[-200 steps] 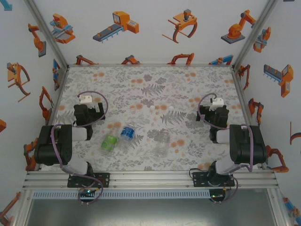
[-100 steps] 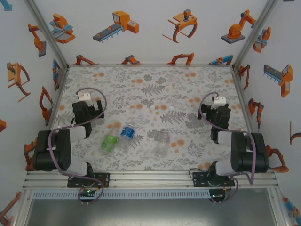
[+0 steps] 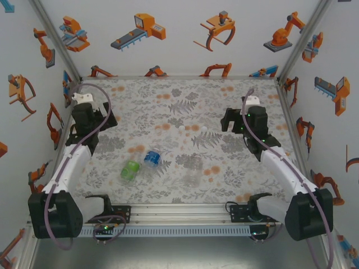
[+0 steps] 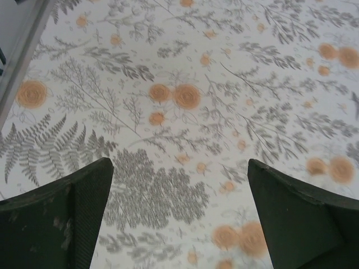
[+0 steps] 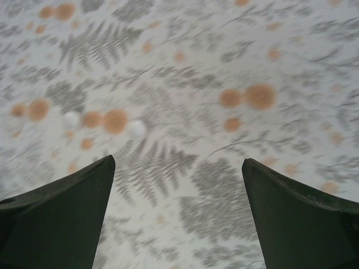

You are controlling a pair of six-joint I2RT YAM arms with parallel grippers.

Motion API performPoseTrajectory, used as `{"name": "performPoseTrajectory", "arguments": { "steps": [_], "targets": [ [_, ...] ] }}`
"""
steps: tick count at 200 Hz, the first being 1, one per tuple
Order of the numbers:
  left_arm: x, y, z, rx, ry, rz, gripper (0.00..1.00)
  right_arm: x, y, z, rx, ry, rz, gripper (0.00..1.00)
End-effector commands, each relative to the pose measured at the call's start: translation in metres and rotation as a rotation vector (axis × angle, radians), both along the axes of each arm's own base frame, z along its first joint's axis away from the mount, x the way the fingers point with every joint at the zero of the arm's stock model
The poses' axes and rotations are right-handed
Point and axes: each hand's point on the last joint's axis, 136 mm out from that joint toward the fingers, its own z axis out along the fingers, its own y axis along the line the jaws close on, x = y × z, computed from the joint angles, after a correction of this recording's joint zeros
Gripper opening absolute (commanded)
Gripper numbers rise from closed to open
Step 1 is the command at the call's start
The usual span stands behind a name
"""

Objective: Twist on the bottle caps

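Two bottles lie on their sides on the floral table, left of centre: one with a green label (image 3: 130, 170) and one with a blue label (image 3: 151, 158). Two small white bottle caps (image 3: 181, 128) (image 3: 205, 129) rest farther back near the middle. The right wrist view has them ahead and to the left (image 5: 71, 119) (image 5: 136, 129). My left gripper (image 3: 100, 120) (image 4: 179, 161) hovers open over bare cloth at the far left, behind the bottles. My right gripper (image 3: 231, 122) (image 5: 178, 159) hovers open just right of the caps, nothing between its fingers.
A faint clear, label-less bottle-like shape (image 3: 192, 171) lies right of the blue-label bottle. Metal frame posts and printed walls (image 3: 179, 33) close in the table on three sides. The arm bases (image 3: 106, 213) (image 3: 252, 212) stand at the near edge.
Both arms have unfolded from their tucked poses and reached toward the far side. The left gripper moved back and left, the right gripper back and left toward the caps. The bottles and caps stayed put.
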Motion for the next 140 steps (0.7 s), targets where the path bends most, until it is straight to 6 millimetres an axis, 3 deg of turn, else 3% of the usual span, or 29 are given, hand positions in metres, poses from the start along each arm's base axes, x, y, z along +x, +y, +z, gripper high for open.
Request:
{"name": "performPoseTrajectory", "arguments": {
  "steps": [1, 31, 60, 85, 140],
  "targets": [
    [-0.024, -0.017, 0.000, -0.091, 0.152, -0.061, 0.97, -0.034, 0.014, -0.026, 0.053, 0.254, -0.047, 0.82],
    [-0.032, -0.044, 0.013, -0.144, 0.190, -0.212, 0.97, -0.058, 0.046, -0.038, 0.109, 0.462, -0.036, 0.72],
    [-0.034, -0.061, 0.012, -0.138, 0.218, -0.336, 0.97, -0.076, 0.066, -0.043, 0.054, 0.542, -0.046, 0.72],
    [-0.031, -0.058, 0.001, -0.124, 0.249, -0.325, 0.97, -0.091, 0.078, -0.047, 0.046, 0.606, -0.083, 0.75],
    [-0.037, -0.048, -0.010, -0.130, 0.274, -0.250, 0.97, -0.123, 0.097, -0.080, -0.037, 0.782, -0.189, 0.83]
  ]
}}
